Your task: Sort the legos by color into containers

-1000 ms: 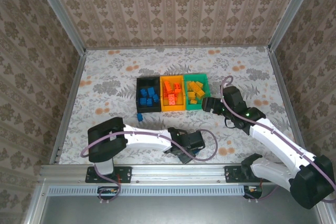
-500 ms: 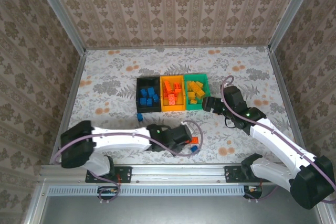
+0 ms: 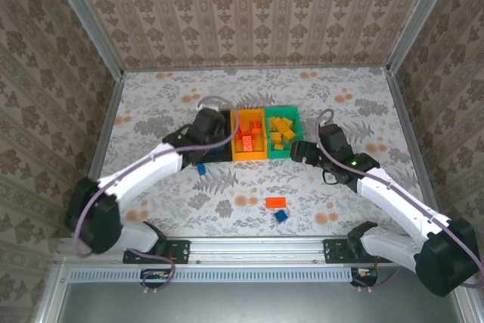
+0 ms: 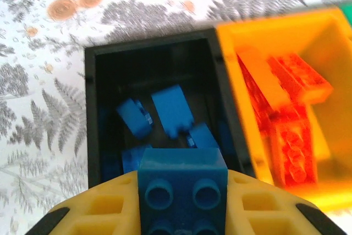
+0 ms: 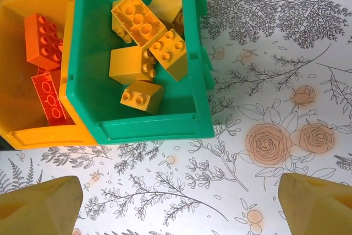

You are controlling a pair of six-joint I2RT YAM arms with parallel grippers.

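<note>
The blue lego (image 4: 181, 188) is pinched between the fingers of the left gripper (image 3: 206, 129), hanging over the near end of the black bin (image 4: 92, 108), where other blue bricks (image 4: 171, 111) lie. The drop would go best if the gripper moved a little farther over the bin's middle, then opened cleanly, so the piece cannot catch the rim. The right gripper (image 5: 179, 207) hangs wide open and empty, just beside the green bin (image 5: 148, 129).

Top cam sits high behind the arm bases, looking down on the whole table (image 3: 151, 111). Left wrist cam is close over the black bin (image 4: 148, 41), tilted forward past a gripped blue lego (image 4: 181, 191). Right wrist cam looks near-straight down on the green bin (image 5: 148, 127). Both wrist views share the orange-yellow bin (image 4: 275, 31).
</note>
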